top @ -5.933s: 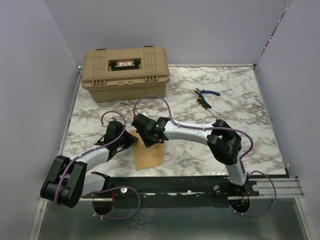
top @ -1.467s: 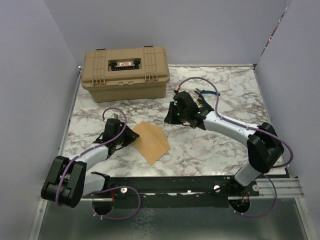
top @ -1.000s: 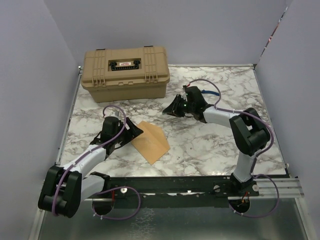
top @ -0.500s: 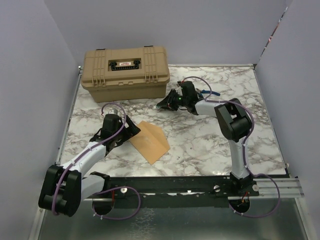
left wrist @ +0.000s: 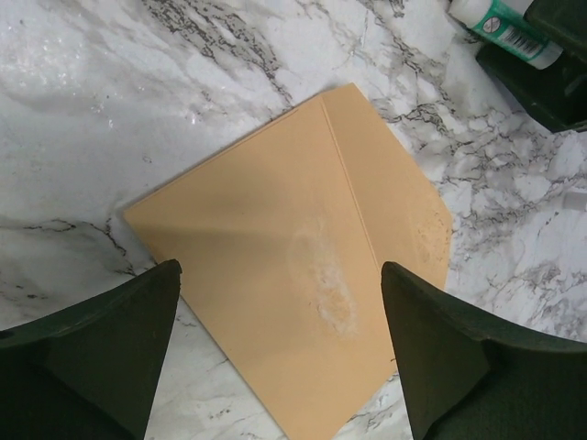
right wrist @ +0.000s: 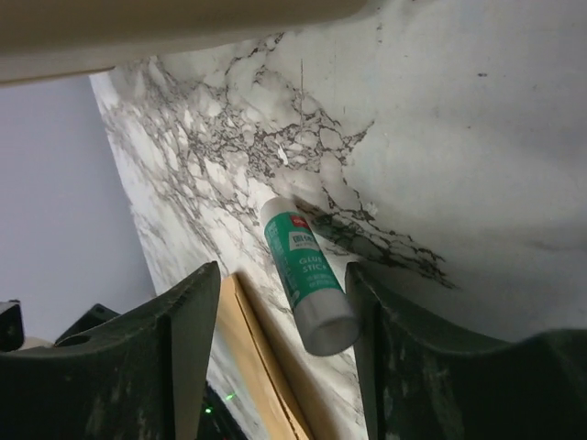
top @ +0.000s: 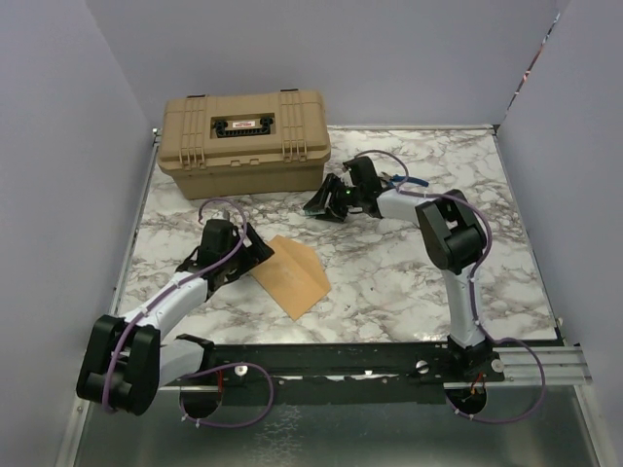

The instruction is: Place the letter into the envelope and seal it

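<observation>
The envelope (top: 292,275) lies flat on the marble surface (top: 389,282), left of the middle and toward the near side. It is turned diagonally, so one corner points to the near edge. All four of its corners stay on the surface. In the left wrist view a fold line runs across its face, and beside this line there is a pale, dull smear.

The left claw (top: 255,255) stands at the envelope's left corner. Its jaws are spread wide, one on each side of the paper, and they pinch nothing.

To the right of the envelope the surface is bare marble up to the right arm, which gives some room for moving.

A glue stick (right wrist: 307,275) lies farther away, between the fingers of the right claw (top: 321,202). These fingers stand apart, wider than the stick, with a gap on its one side. Its green label reads "GLUE STICK" in white letters.

A tan case (top: 243,141) stands closed at the far left corner, well apart from the envelope. The writing on its small dark plate is too small to read.
</observation>
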